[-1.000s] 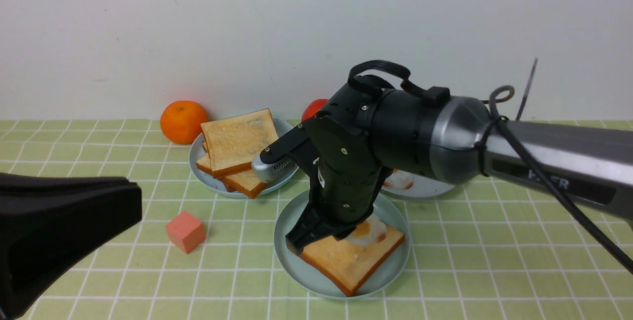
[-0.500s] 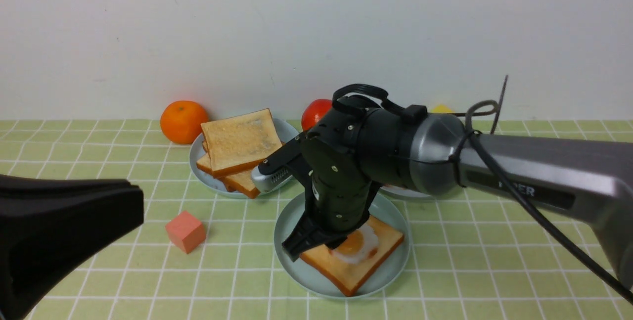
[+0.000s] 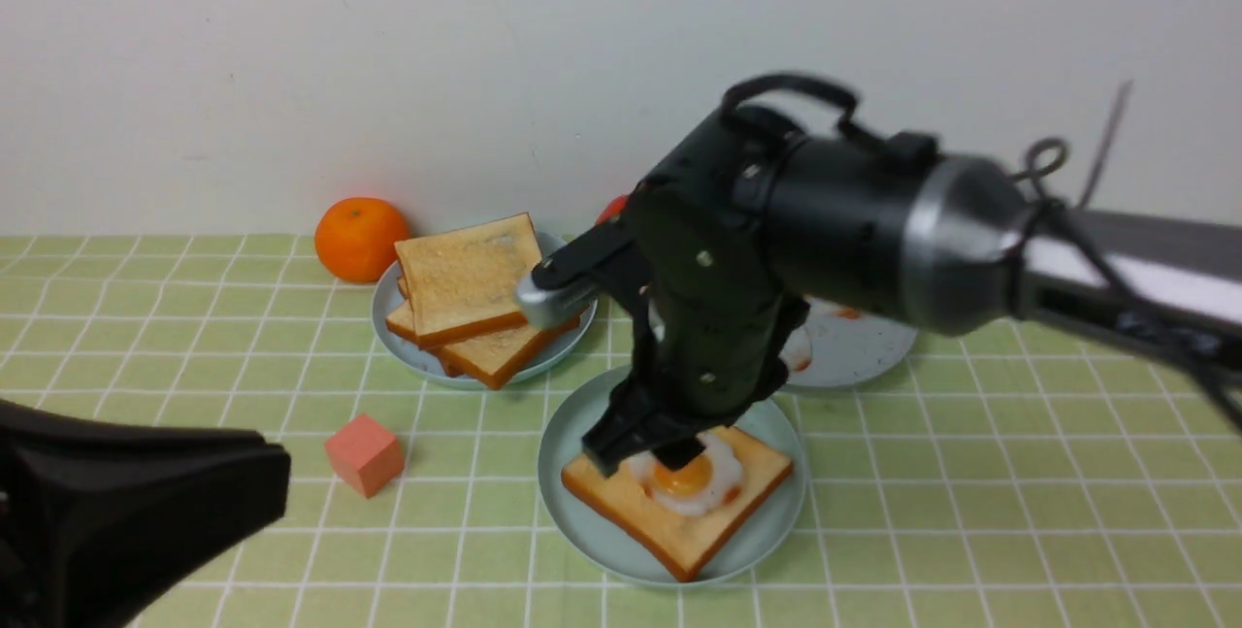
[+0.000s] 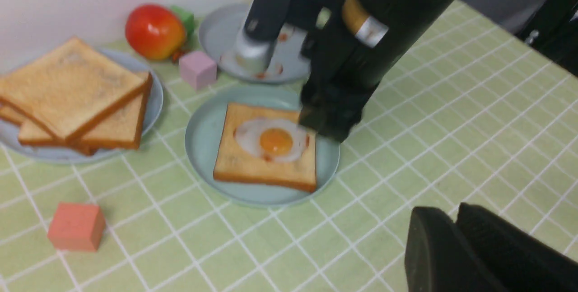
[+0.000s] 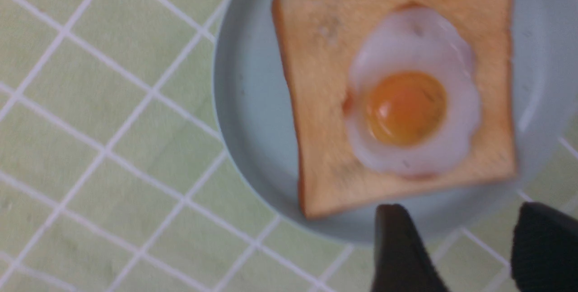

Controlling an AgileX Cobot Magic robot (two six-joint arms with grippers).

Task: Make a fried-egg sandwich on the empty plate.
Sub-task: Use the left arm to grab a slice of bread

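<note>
- The right gripper (image 3: 642, 453) is held well above the front edge of the toast slice (image 3: 660, 523), with its fingers pointing down.
- In the right wrist view its two black fingers (image 5: 397, 251) are seen spread apart with nothing between them; the gripper is clear of the toast and of the egg.
- The fried egg (image 3: 691, 484) is laid yolk-up on the toast slice, slightly towards the slice's back; no second slice is set over it.
- The slice is carried by the pale mint plate (image 3: 580, 523), which is placed near the middle of the table, directly below the right arm's wrist.
- The left gripper (image 4: 453, 222) is kept high at the near left, well apart from the plate; its two fingers appear pressed together and empty.
- Behind and to the left, a stack of toast slices (image 3: 468, 280) is piled askew on a light blue plate (image 3: 386, 332).
- Behind and to the right, a grey-blue plate (image 3: 868, 356) with reddish smears is partly hidden by the arm.
- An orange (image 3: 361, 238) is placed by the wall, and a salmon-pink cube (image 3: 364, 454) is set left of the mint plate.
- From the left wrist view a red fruit (image 4: 154, 31), a pale pink cube (image 4: 197, 69) and a green block (image 4: 183, 16) are seen between the two rear plates.
- The table is covered by a light green cloth with a white grid (image 3: 970, 512); a plain white wall (image 3: 485, 75) is seen behind it.
</note>
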